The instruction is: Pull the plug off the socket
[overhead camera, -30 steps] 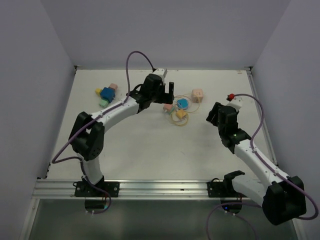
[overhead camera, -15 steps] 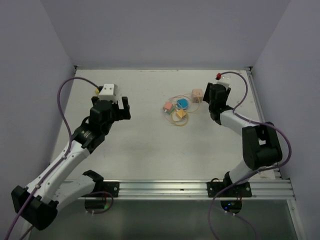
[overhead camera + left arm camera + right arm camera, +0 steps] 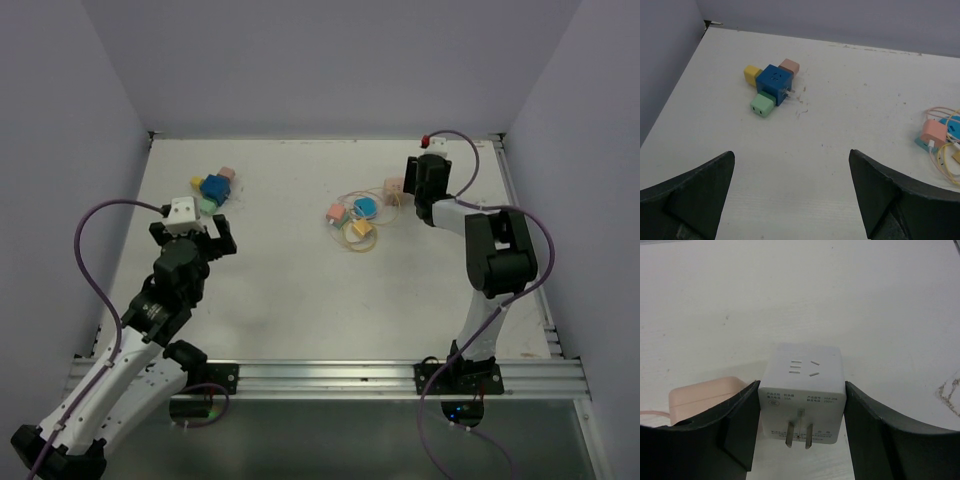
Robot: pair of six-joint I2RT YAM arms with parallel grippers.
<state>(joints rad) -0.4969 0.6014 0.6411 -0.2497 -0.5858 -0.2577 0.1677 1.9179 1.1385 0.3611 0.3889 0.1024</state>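
The right tool [image 3: 802, 387] is clamped on the white plug [image 3: 802, 371], one finger flat against each side face; the plug's two prongs [image 3: 790, 432] point back at the wrist camera and are bare, stuck in nothing; slots show on its top face. Just left of it in that view lies a pink cube [image 3: 700, 397] with a cable, close to the finger (touching or not, I cannot tell). Seen from above, this arm reaches to the far right of the table [image 3: 300, 290], near the back edge.

The left tool [image 3: 791, 157] stands wide, nothing between its fingers, over the near left part of the table. Ahead of it, at the far left, sits the blue socket [image 3: 773, 82], well apart from both tools; a yellow plug [image 3: 752, 75], a pink plug [image 3: 789, 66] and a green plug [image 3: 762, 105] cling to three of its sides; bare pins [image 3: 790, 92] stick out of its right side. In the middle of the table, between the arms, lies a small heap [image 3: 354, 218] of pastel cubes tangled in yellow cable.
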